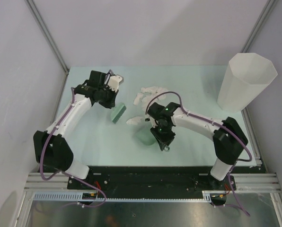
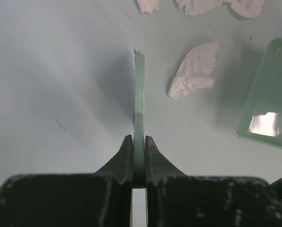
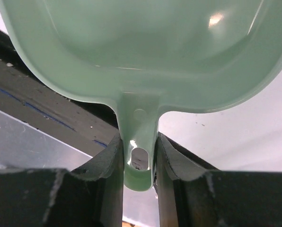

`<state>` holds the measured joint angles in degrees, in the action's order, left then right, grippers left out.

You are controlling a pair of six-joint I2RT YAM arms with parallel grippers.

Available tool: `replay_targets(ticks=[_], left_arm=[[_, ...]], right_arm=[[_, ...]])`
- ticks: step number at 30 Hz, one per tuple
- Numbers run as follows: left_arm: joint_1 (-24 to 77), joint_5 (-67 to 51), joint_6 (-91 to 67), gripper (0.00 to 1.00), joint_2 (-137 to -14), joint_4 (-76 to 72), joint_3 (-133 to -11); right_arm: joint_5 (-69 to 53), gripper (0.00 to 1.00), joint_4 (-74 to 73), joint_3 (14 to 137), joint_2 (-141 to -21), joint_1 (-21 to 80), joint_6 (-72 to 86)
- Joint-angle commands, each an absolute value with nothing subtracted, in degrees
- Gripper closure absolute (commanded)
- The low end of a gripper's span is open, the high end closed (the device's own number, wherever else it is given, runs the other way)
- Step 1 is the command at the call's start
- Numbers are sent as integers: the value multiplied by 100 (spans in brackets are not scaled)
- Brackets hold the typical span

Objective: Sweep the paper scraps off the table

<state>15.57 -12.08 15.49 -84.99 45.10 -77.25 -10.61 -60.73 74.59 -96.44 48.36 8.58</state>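
Note:
Several crumpled white paper scraps (image 1: pixel 150 91) lie on the mint-green table (image 1: pixel 198 137) at mid-back, and one (image 1: pixel 133 121) lies nearer. My left gripper (image 1: pixel 111 101) is shut on a thin green sweeper blade (image 1: pixel 118 113) that stands on edge left of the scraps. In the left wrist view the gripper (image 2: pixel 139 139) clamps the blade (image 2: pixel 139 90); a scrap (image 2: pixel 194 71) lies just to its right. My right gripper (image 1: pixel 154 136) is shut on the handle of the green dustpan (image 1: pixel 144 137). In the right wrist view the gripper (image 3: pixel 139 142) holds the pan (image 3: pixel 141 47) by its handle.
A tall white faceted bin (image 1: pixel 246 81) stands at the back right corner. Grey walls close in the table on three sides. A black rail (image 1: pixel 145 172) runs along the near edge. The dustpan's edge (image 2: pixel 268 104) shows right of the blade.

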Motion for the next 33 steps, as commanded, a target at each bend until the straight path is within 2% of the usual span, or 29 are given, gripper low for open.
replay_targets(ticks=[1, 13, 22, 25, 30, 33], left_arm=[[1547, -1239, 1529, 100, -8806, 4368, -7893], [2153, -2618, 1538, 100, -9817, 4359, -8455], [2479, -4728, 1705, 100, -8931, 4544, -8069], [2479, -4318, 1442, 100, -8701, 4544, -8191], [2172, -2754, 1064, 100, -8570, 4544, -8560], [1934, -2751, 1186, 100, -8255, 4561, -8578]], right_arm=[[-1275, 100, -6293, 7497, -10150, 4738, 905], [-984, 100, -5907, 7603, -10871, 4421, 493], [-1063, 100, -5301, 7725, -10837, 4377, 264], [-1142, 100, -5168, 7726, -10679, 4447, 158], [-1344, 100, -5203, 7708, -10433, 4491, 97], [-1415, 100, -5238, 7699, -10249, 4535, 26]])
